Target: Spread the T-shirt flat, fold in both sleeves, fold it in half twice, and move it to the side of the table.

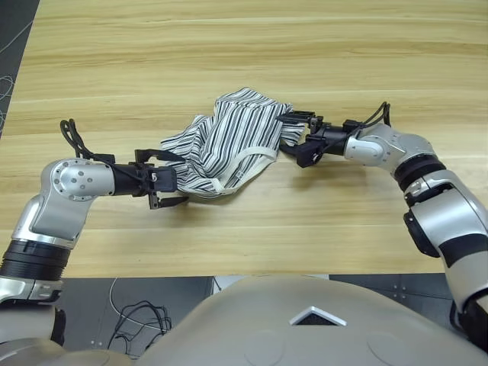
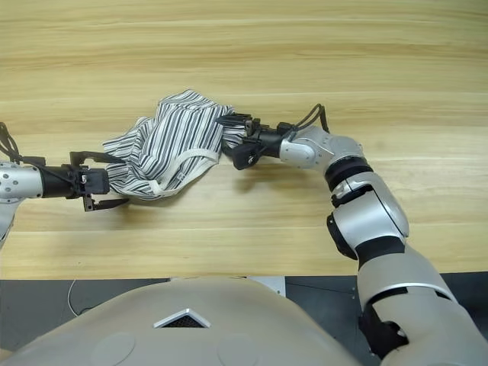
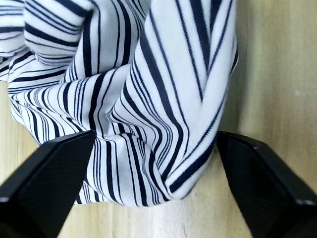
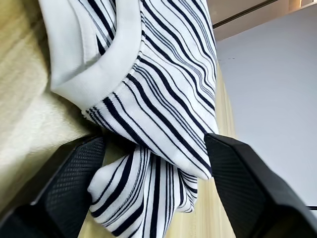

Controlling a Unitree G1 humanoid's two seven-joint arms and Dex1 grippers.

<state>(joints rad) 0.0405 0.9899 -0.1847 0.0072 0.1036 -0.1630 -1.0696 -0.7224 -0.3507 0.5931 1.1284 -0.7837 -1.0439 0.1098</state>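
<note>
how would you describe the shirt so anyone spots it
On the wooden table, look between the left gripper and right gripper. The T-shirt lies in a crumpled heap, white with dark stripes and a plain white neckband, unlike the black grippers.

Left of the table (image 1: 244,46): dark floor (image 1: 15,38) with thin cables (image 1: 6,80) trailing across it. Below the near edge: black cable loops (image 1: 145,314) and one pale cable (image 1: 113,293). Past the far edge, a pale wall (image 4: 277,99).
</note>
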